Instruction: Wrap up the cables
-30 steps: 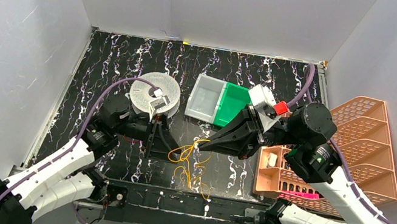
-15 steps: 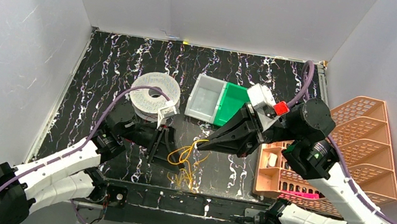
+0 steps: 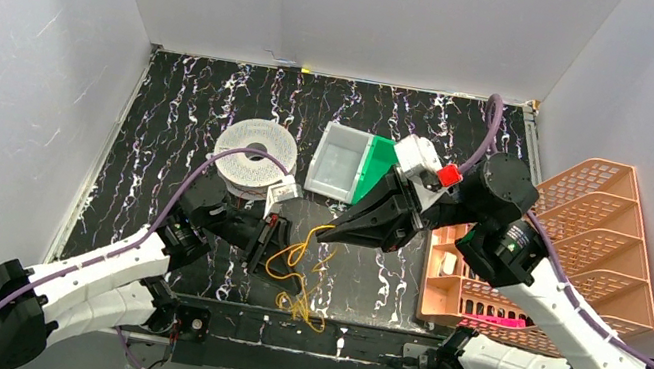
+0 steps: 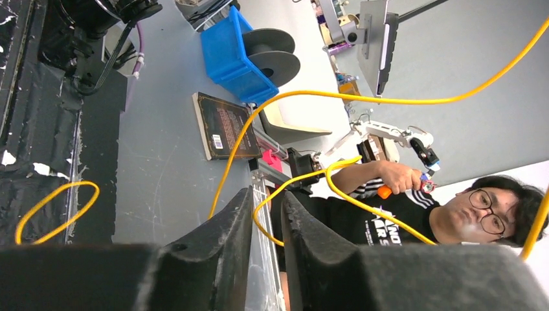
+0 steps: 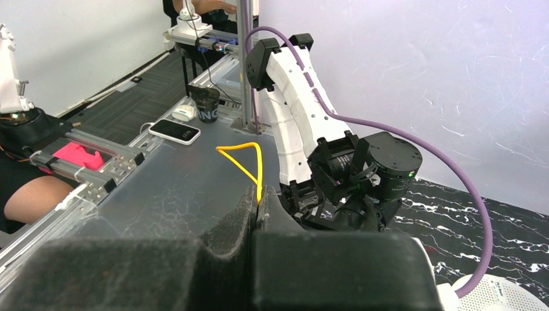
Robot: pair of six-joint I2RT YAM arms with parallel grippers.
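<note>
A thin yellow cable point(image 3: 299, 276) lies in a loose tangle near the table's front edge, between the two arms. My right gripper point(image 3: 326, 232) is shut on one strand and holds it up off the table; in the right wrist view the cable point(image 5: 257, 165) rises from the closed right gripper point(image 5: 259, 195). My left gripper point(image 3: 271, 239) sits just left of the tangle. In the left wrist view its jaws stand a narrow gap apart. A loop of the cable point(image 4: 362, 98) passes through the left gripper point(image 4: 267, 192) without being pinched. No red cable shows.
A white round spool point(image 3: 255, 154) stands behind the left gripper. A clear and green bin point(image 3: 347, 163) sits at mid-back. An orange basket point(image 3: 462, 290) and an orange file rack point(image 3: 613, 235) fill the right side. White walls close in the table.
My left gripper has moved a little toward the table's front edge, and its jaws have narrowed a lot. The right gripper has barely moved, still holding the cable.
</note>
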